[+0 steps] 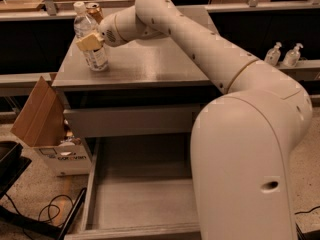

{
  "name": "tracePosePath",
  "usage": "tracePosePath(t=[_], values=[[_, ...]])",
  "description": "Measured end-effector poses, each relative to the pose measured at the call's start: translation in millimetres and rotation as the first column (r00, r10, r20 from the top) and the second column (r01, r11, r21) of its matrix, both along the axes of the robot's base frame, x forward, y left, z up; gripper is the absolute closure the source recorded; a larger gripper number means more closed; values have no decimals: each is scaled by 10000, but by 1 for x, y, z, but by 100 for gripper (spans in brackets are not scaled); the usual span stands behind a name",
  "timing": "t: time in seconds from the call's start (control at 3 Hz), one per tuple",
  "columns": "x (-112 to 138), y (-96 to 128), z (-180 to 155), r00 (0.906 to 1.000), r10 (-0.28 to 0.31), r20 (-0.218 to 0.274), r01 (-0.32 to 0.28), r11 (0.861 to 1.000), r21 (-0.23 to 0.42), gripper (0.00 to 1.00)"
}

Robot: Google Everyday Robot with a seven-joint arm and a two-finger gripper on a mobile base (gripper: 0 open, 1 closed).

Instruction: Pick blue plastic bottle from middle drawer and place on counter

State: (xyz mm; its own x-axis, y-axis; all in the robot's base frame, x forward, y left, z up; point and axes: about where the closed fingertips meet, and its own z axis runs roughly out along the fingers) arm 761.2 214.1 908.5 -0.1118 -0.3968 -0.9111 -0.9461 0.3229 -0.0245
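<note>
Gripper (pixel 92 40) around bottle (pixel 98 59) on counter (pixel 160 64) (left edge); drawer (pixel 142 204) below.
</note>
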Motion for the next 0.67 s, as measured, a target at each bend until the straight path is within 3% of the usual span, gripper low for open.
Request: tracePosePath(t=[0.33, 0.67], values=[[4, 1, -3, 10000, 23, -96, -23, 10000, -46, 100], [4, 1, 0, 10000, 22, -96, -23, 10000, -46, 84]])
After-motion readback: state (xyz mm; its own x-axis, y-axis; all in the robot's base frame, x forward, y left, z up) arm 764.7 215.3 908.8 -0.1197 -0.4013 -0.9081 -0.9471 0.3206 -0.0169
